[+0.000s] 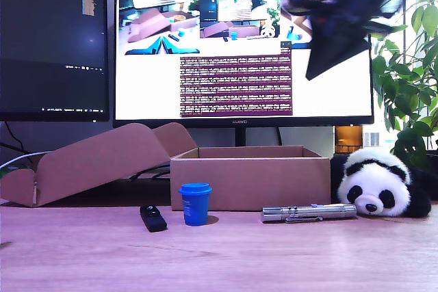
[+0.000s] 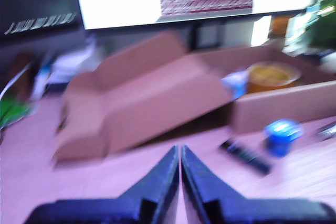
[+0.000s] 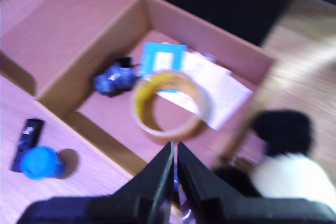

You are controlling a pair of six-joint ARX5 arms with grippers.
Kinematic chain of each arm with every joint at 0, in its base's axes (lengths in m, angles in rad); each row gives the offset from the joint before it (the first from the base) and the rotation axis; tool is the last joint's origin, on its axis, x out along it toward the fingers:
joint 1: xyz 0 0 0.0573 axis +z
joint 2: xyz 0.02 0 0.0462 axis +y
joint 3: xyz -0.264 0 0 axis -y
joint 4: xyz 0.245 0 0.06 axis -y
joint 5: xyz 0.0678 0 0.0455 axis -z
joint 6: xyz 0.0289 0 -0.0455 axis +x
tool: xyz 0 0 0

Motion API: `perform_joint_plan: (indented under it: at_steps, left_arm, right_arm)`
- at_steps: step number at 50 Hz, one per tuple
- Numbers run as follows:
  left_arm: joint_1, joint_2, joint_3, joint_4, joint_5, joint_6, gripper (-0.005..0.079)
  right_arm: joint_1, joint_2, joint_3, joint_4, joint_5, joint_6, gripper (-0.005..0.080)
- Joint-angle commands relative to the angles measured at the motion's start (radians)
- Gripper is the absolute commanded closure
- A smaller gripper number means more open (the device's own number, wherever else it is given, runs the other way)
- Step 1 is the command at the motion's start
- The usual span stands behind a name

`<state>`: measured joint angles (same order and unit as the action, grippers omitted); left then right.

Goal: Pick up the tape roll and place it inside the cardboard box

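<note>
The tape roll [image 3: 170,106] already lies flat inside the box [image 1: 250,179], on the box floor beside a blue-and-white paper [image 3: 163,59] and a dark blue crumpled thing [image 3: 113,78], so the placing looks done and the step in hand, as I judge it, is to get clear without disturbing anything. My second gripper [image 3: 175,153] hangs above the box with its jaws together and nothing between them; in the exterior view a blurred dark arm [image 1: 345,15] shows high at that view's right, in front of the monitor [image 1: 205,52]. To do this well, I would lift straight up before swinging aside, keeping clear of the box's near wall and of the panda [image 1: 380,186] just to the box's right in the exterior view. My first gripper [image 2: 180,156] is also pressed together and empty, over bare tabletop [image 1: 219,258] near the flattened cardboard [image 1: 96,162]; it need only keep away from the blue cup [image 1: 195,203] and the black remote [image 1: 152,217].
</note>
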<state>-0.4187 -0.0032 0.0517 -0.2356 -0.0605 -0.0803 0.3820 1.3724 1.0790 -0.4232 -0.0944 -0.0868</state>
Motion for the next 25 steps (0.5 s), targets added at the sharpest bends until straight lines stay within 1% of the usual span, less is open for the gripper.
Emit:
perform_joint_plan:
  at_steps: [1, 11, 19, 25]
  left_arm:
    - [0.034, -0.010, -0.037, 0.006, 0.005, -0.023, 0.0764]
    - [0.158, -0.010, -0.058, 0.049, 0.064, -0.053, 0.0764]
    - [0.243, -0.010, -0.058, 0.050, 0.063, -0.050, 0.0764]
    - [0.272, -0.010, -0.058, 0.049, 0.050, -0.051, 0.0764]
  right_arm:
    - [-0.017, -0.047, -0.048, 0.035, 0.000, -0.003, 0.0762]
    - [-0.088, -0.175, -0.174, 0.105, -0.004, 0.006, 0.0762]
    - [-0.158, -0.286, -0.279, 0.160, -0.003, 0.017, 0.0762]
    - [-0.222, -0.367, -0.364, 0.219, -0.019, 0.051, 0.0762]
